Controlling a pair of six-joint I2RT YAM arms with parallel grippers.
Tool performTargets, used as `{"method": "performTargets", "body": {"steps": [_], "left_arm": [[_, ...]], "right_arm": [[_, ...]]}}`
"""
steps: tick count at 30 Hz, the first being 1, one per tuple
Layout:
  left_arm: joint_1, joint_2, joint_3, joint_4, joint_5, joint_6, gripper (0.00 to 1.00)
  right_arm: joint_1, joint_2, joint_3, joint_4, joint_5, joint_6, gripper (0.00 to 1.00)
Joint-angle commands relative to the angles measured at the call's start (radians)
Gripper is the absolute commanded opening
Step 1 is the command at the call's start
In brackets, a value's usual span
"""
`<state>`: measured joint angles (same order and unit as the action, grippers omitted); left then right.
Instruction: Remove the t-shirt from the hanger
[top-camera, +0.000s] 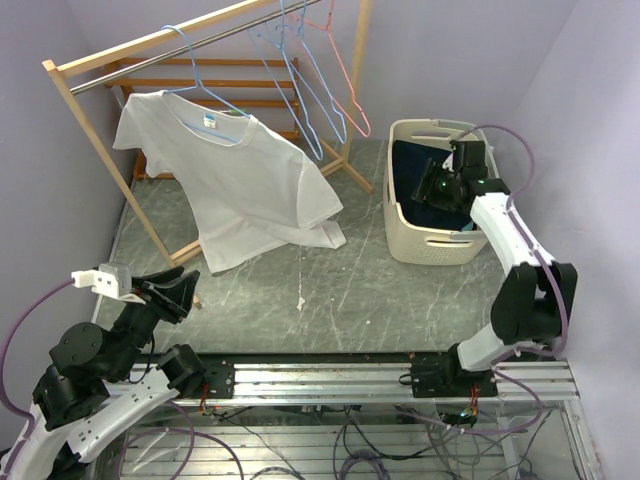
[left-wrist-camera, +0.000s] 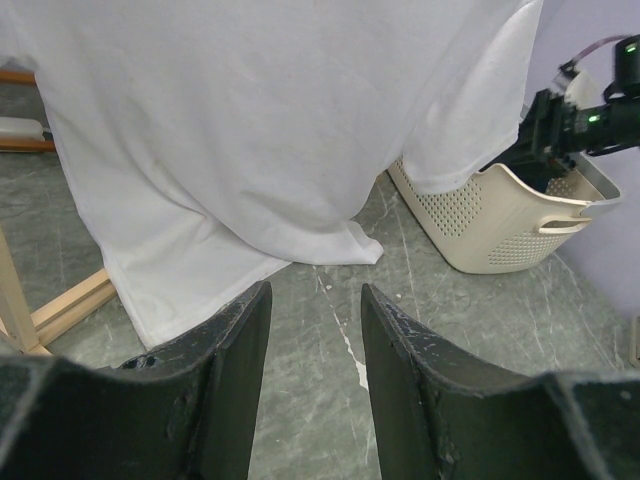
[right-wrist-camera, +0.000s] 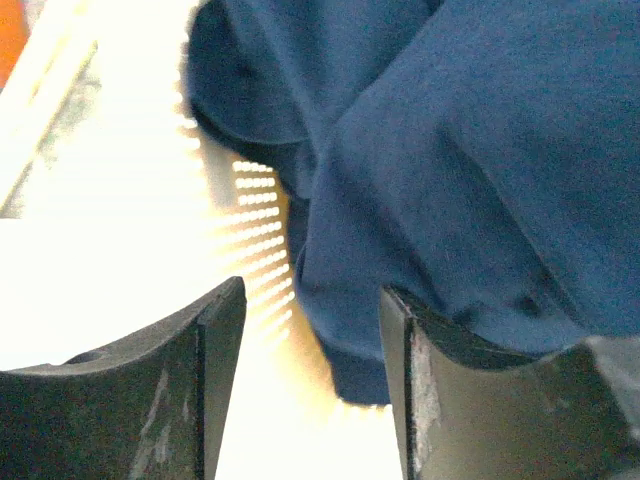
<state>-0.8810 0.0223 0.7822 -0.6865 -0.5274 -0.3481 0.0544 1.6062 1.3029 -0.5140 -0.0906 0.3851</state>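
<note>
One table: a grey marbled table (top-camera: 330, 300) fills the scene, with both arm bases bolted to a rail at its near edge.
Rack: a wooden rack (top-camera: 120, 46) stands at the far left, a metal rail running just under its top beam.
T-shirt: the white t-shirt (top-camera: 245, 185) is on its hanger at the far left, draped toward the right, and one lower corner rests on the table. From the left wrist the t-shirt (left-wrist-camera: 260, 120) covers much of the upper frame.
Basket: a cream perforated basket (top-camera: 425, 240) sits at the far right, well apart from the rack. The left wrist view shows the basket (left-wrist-camera: 500, 225) at its right edge.
Dark garment: a navy garment (top-camera: 415, 175) lies inside the basket.
Right gripper: the right gripper (top-camera: 432, 186) reaches into the basket. In its own view the right gripper (right-wrist-camera: 310, 300) is spread and empty, just above the navy garment (right-wrist-camera: 470, 150).
Left gripper: the left gripper (top-camera: 182, 290) hovers near left, aimed at the shirt's hem. Its wrist camera shows the left gripper (left-wrist-camera: 315, 300) parted and holding nothing.
Blue hanger: a light blue hanger (top-camera: 190, 60) carries the shirt, hooked on the rail.
Spare hangers: two bare blue hangers (top-camera: 300, 90) and a pink hanger (top-camera: 350, 95) hang to the right.
</note>
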Motion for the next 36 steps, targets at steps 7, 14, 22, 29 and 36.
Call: {"method": "performTargets", "body": {"steps": [7,14,22,29,36], "left_arm": [[-0.004,0.004,0.000,0.002,-0.019,-0.006,0.52],[-0.004,0.008,0.000,0.001,-0.022,-0.008,0.52],[-0.004,0.007,0.000,-0.004,-0.036,-0.017,0.52],[-0.003,0.004,0.001,-0.008,-0.045,-0.025,0.52],[-0.003,0.004,0.002,-0.008,-0.045,-0.026,0.52]], "right_arm": [[0.215,-0.420,0.050,0.167,-0.190,-0.104,0.56],[0.542,-0.345,0.226,0.216,-0.435,-0.230,0.32],[0.650,-0.094,0.521,0.200,-0.342,-0.365,0.50],[0.655,0.077,0.765,0.132,-0.353,-0.398,0.45],[0.672,0.128,0.798,0.129,-0.388,-0.390,0.44]]}}
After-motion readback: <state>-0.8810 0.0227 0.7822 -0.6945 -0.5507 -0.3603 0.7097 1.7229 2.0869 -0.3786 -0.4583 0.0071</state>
